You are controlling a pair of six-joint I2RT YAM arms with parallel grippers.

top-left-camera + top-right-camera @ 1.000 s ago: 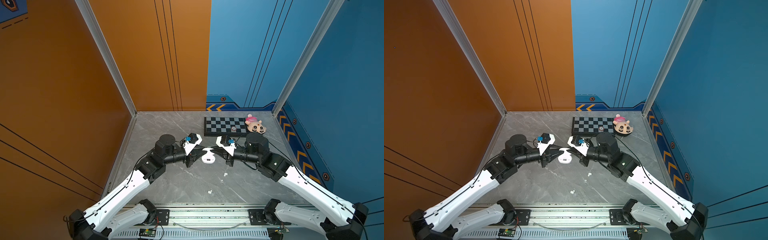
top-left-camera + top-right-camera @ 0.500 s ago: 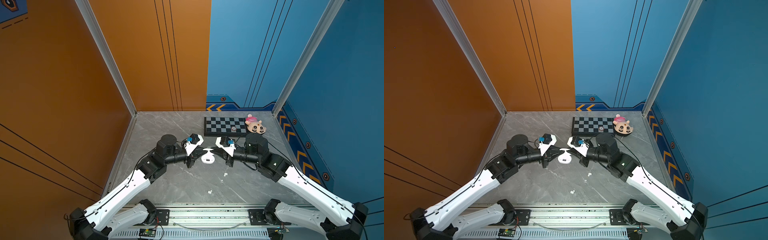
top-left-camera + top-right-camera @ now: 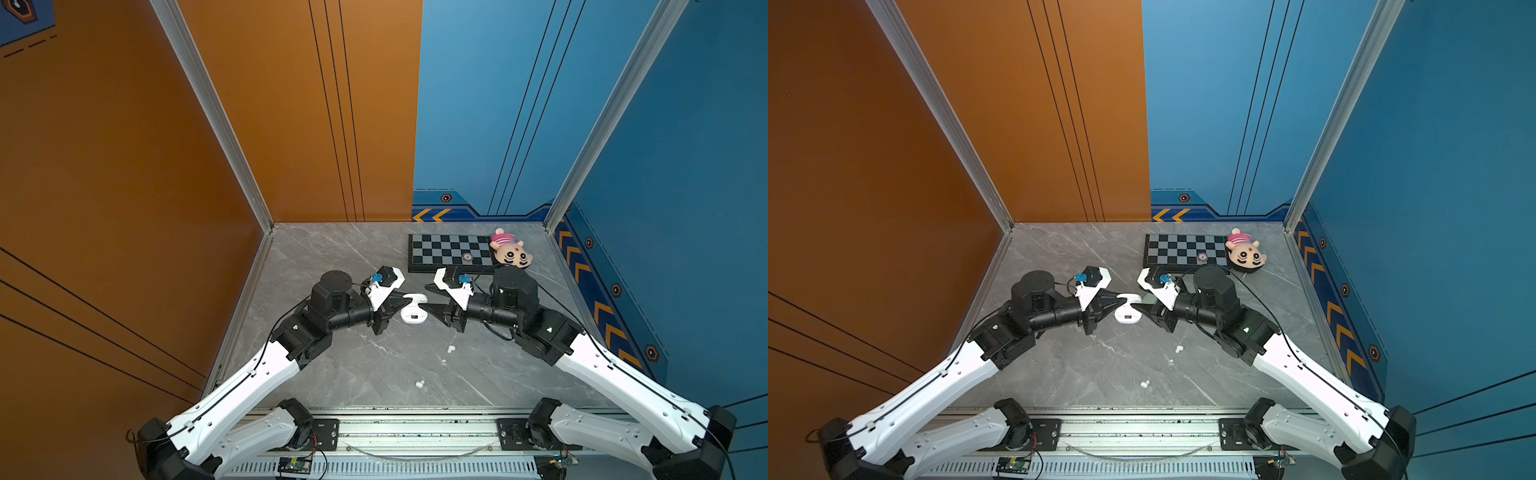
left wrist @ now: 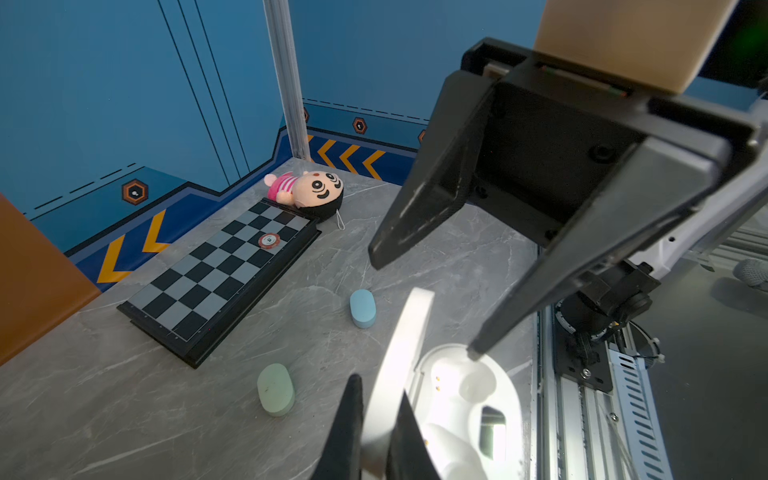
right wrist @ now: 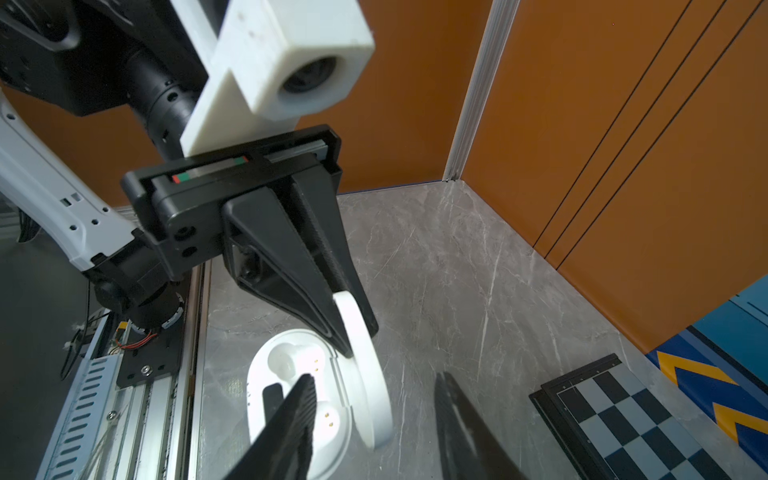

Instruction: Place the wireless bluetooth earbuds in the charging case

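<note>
White charging case (image 3: 414, 316) is held open above the grey marble-look tabletop (image 3: 357, 257), between the two arms. Its lid (image 5: 365, 374) is stood upright and pinched on edge by the left gripper (image 5: 358, 341), jaws closed tight on it. This is judged to keep the lid back and the base held up so the wells can be reached.

Right gripper (image 4: 424, 307) is seen with jaws roughly half apart and nothing held between them. One fingertip is on the well side of the lid; the other is on the far side. Judged as a release of the lid. Whether a bud is seated in the well near that gripper cannot be told, because of glare on the white plastic.

Loose white earbuds (image 3: 451, 348) are left on the table toward the rail, with a further white bud (image 3: 420, 384) closer to it, all well apart from the case.

A light-blue pill-shaped case (image 4: 363, 308) and a mint-green pill-shaped case (image 4: 275, 389), both closed, are parked near the open case, toward the chessboard (image 4: 216, 278). A plush doll (image 4: 307, 191) lies at the board's far end and is not involved.
</note>
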